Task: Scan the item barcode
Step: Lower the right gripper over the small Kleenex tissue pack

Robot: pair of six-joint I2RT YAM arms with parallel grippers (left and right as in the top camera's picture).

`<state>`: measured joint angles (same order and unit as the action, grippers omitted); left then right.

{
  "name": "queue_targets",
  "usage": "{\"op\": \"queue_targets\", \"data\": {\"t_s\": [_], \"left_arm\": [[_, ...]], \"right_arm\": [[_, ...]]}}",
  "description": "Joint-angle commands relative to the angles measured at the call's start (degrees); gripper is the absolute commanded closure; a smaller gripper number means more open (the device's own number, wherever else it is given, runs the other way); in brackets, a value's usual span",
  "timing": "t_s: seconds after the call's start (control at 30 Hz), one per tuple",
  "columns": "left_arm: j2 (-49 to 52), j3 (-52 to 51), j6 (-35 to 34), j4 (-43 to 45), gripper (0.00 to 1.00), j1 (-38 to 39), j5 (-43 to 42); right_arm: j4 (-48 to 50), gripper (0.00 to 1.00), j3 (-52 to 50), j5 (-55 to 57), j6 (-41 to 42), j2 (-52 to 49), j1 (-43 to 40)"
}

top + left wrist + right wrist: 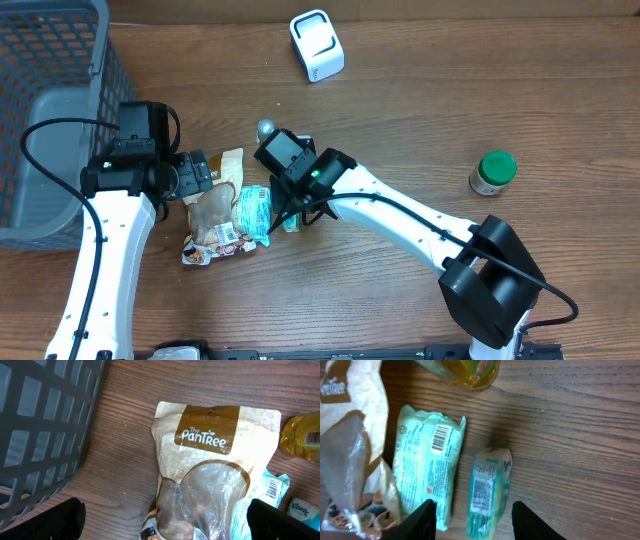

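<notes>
Small tissue pack (489, 485) cropped, bottle (465, 370) cropped

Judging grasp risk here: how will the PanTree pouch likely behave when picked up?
The pouch looks like soft film with a crinkled clear window, so it will probably flop rather than stay stiff. Contents seem bunched at one end, so it likely hangs unevenly. The glossy window may be slippery.

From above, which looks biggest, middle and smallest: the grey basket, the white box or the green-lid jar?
Largest: the grey basket.
Middle: the white box.
Smallest: the green-lid jar, only a little smaller than the box.
</notes>
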<state>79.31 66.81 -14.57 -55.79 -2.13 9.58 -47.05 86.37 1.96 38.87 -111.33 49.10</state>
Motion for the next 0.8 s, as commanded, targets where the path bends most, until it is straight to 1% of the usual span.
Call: {"op": "queue_targets", "data": {"t_s": [0.0,0.4,0.77], "left_arm": [[0.09,1.16,0.87,-0.04,0.0,-0.09,-0.22],[0.09,1.16,0.87,-0.04,0.01,-0.09,-0.22],[0.09,1.16,0.87,-0.04,0.01,-0.09,-0.22]], "right_arm": [[2.12,0.53,-2.56,1.01,0.37,0.09,0.02],[9.57,0.5,-8.33,0.76,0.37,0.09,0.07],[10.14,0.5,-8.41,0.79,0.37,0.07,0.46]]}}
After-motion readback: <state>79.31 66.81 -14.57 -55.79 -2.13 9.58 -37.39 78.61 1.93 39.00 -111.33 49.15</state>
